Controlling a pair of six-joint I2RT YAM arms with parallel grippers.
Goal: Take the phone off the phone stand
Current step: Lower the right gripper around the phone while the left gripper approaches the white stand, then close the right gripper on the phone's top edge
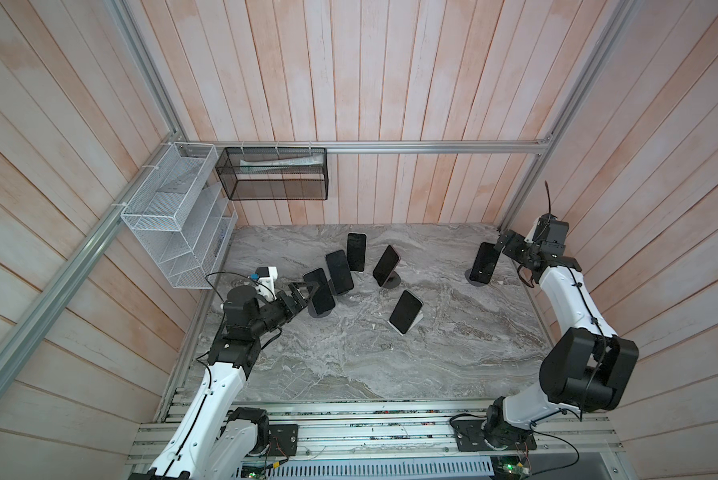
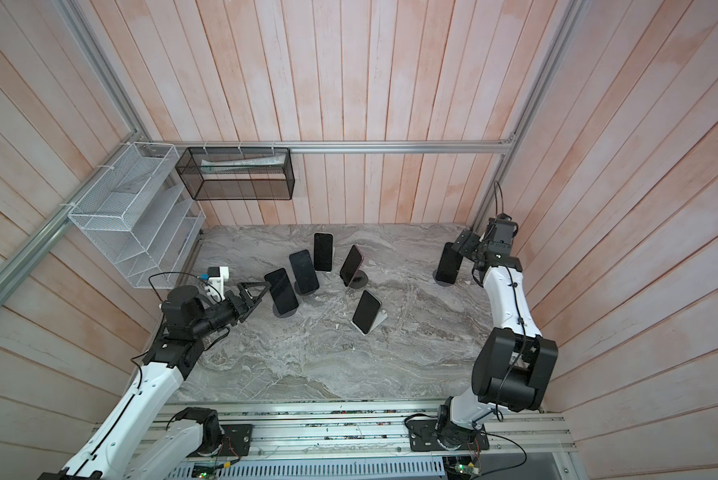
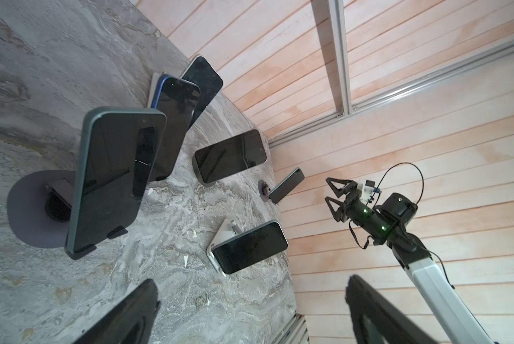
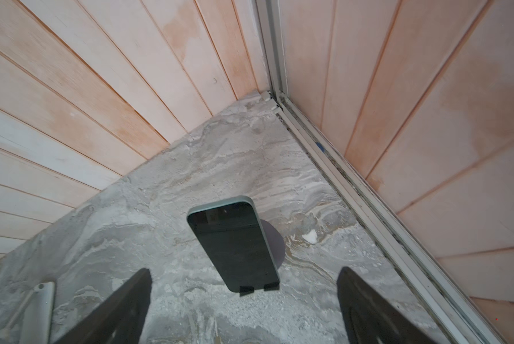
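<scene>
where the mounting rail (image 1: 370, 432) runs along the near edge, the grey marbled tabletop (image 1: 349, 365) begins. six phones stand on it, each tilted back on its own stand, all screens dark.

nearest the rail is the centre phone (image 1: 405, 311), resting on a white stand (image 1: 418, 322).

farther in, on the left, my left jaws are spread wide and hold nothing. the left wrist view shows the left fingers (image 3: 124, 315) apart with only bare tabletop between them. in both top views the tips lie just beside the left edge of the left phone (image 1: 319, 292) (image 3: 116, 175); contact cannot be confirmed. the left phone sits in the cradle of a dark round stand (image 3: 26, 208).

behind it stand the blue-edged phone (image 1: 339, 272), the angled phone (image 1: 385, 266) and, farthest back, the rear phone (image 1: 356, 251).

toward the far right corner, the right phone (image 1: 484, 262) (image 4: 235, 244) sits on a dark round base (image 4: 276, 241). my right jaws are spread wide and empty as well. the right wrist view shows the right fingers (image 4: 116, 309) apart, with the right phone ahead of them, not between them. in both top views these jaws are just beside the phone's upper edge.

at the far left corner, above the tabletop, hang a white wire rack (image 1: 174, 216) and a black mesh basket (image 1: 274, 174).
</scene>
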